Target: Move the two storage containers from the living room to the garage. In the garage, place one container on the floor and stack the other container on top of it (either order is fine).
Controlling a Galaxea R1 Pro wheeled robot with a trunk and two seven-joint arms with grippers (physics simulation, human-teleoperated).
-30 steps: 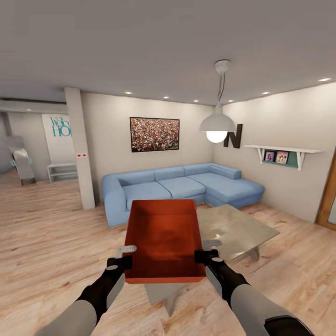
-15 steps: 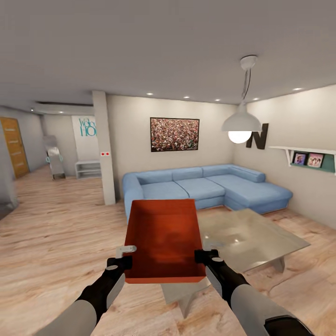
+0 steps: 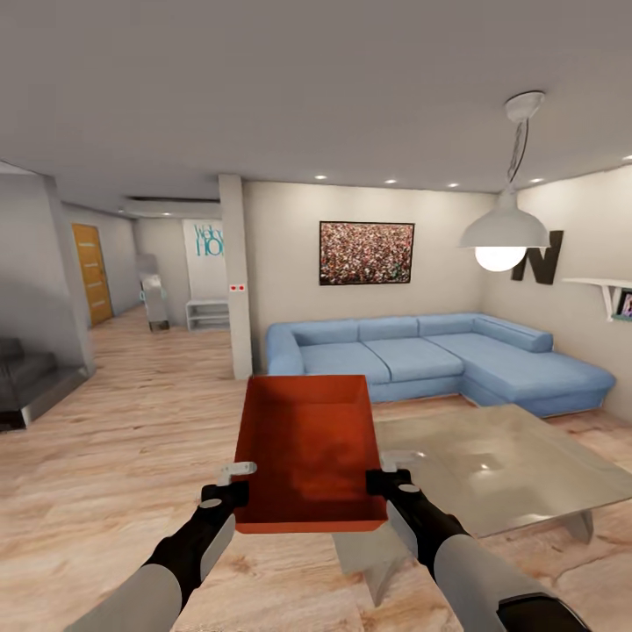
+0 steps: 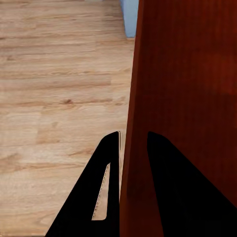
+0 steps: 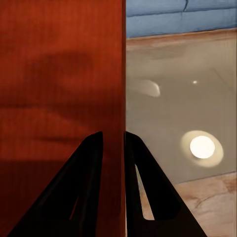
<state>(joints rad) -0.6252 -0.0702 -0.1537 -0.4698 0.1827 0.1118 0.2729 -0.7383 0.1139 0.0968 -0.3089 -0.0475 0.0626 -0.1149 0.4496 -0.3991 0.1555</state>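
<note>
Storage container (image 3: 309, 452), orange-red and open-topped, was held level in front of the robot, above the light wood-plank floor (image 3: 114, 456) of the living room. Left gripper (image 3: 235, 481) was pinched on the container's left wall; in the left wrist view the left gripper (image 4: 132, 163) had one dark finger on each side of that wall (image 4: 187, 98). Right gripper (image 3: 384, 474) was pinched on the right wall; the right wrist view showed the right gripper (image 5: 114, 148) straddling the wall's edge, the container's interior (image 5: 59, 89) to one side. Inside of the container looked bare.

Glass coffee table (image 3: 500, 474) stood just beside and below the container, on the robot's right. Blue corner sofa (image 3: 421, 355) beyond it, against the far wall. Framed picture (image 3: 366, 253) above the sofa. White pendant lamp (image 3: 503, 235), lit, hung over the table. White pillar (image 3: 234, 276) left of the sofa; orange door (image 3: 92, 274) down the hall.
</note>
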